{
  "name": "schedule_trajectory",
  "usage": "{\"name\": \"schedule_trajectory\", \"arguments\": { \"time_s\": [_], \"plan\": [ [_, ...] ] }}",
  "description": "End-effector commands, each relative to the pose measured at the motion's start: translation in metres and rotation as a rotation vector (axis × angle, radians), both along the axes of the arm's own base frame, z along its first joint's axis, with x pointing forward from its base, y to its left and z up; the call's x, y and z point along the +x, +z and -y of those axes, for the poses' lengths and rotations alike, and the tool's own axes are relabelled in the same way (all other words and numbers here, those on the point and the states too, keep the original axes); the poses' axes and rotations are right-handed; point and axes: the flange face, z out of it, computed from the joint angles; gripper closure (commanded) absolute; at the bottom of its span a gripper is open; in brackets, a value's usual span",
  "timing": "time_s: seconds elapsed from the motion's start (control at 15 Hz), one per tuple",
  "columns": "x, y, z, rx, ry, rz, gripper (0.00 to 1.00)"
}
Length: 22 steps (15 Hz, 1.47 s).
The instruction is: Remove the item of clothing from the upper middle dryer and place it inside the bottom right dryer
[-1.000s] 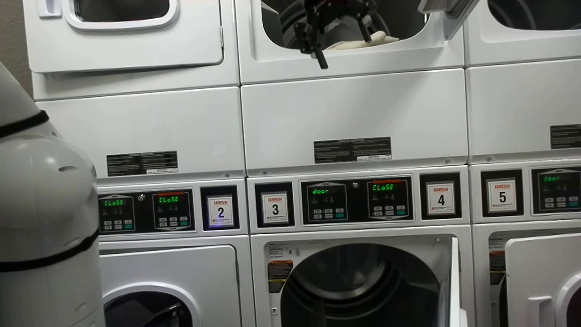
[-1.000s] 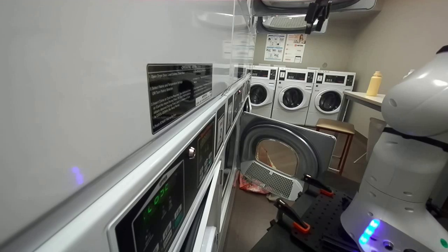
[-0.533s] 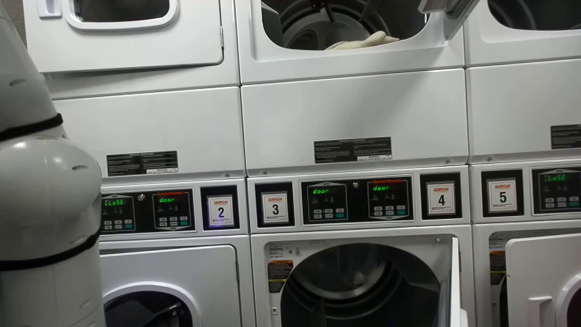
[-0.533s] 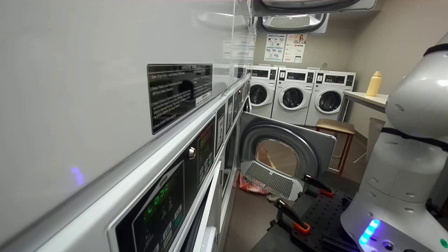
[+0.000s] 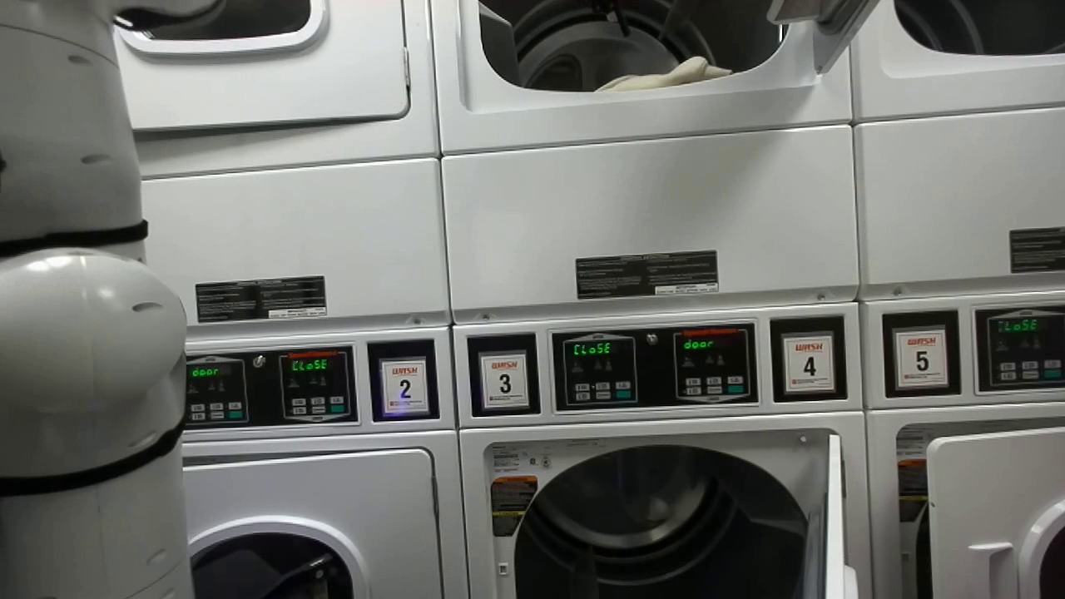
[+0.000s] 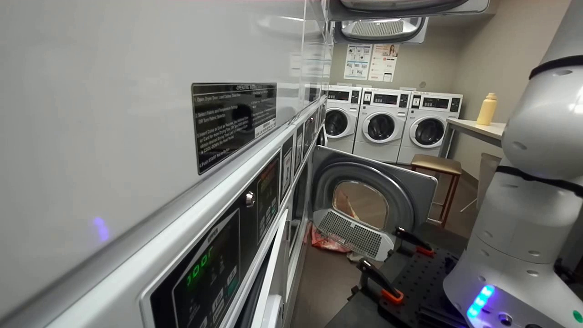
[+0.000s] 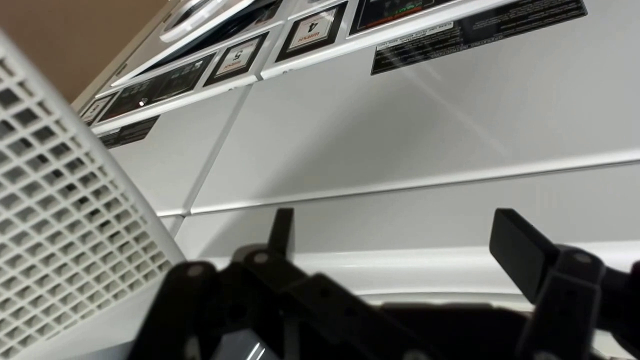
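Note:
A cream cloth lies in the upper middle dryer, on the lower lip of its open round mouth. My gripper is open in the wrist view, its fingers wide apart with nothing between them. It is in front of the upper middle dryer's face and above the cloth. In an exterior view only a dark tip of the gripper shows at the top edge; the rest is out of frame. The bottom right dryer's door stands partly open, and its inside is mostly hidden.
The bottom middle dryer's door stands open. The upper dryer's door with a white grille is close on the left of the wrist view. Upper doors jut out. A black platform carries clamps. A stool stands behind.
My gripper has risen from in front of the upper middle dryer's mouth almost out of the exterior view. The arm has swung more upright. The cloth has not moved.

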Motion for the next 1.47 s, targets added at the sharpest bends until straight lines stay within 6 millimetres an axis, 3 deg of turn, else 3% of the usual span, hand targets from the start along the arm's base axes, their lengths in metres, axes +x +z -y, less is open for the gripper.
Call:
{"name": "schedule_trajectory", "arguments": {
  "time_s": [0.0,0.27,1.4],
  "plan": [
    [0.001,0.001,0.000,-0.002,0.000,0.000,0.00],
    [0.015,0.005,0.005,-0.030,0.018,0.022,0.00],
    [0.115,-0.009,-0.023,0.015,0.287,0.158,0.00]
  ]
}}
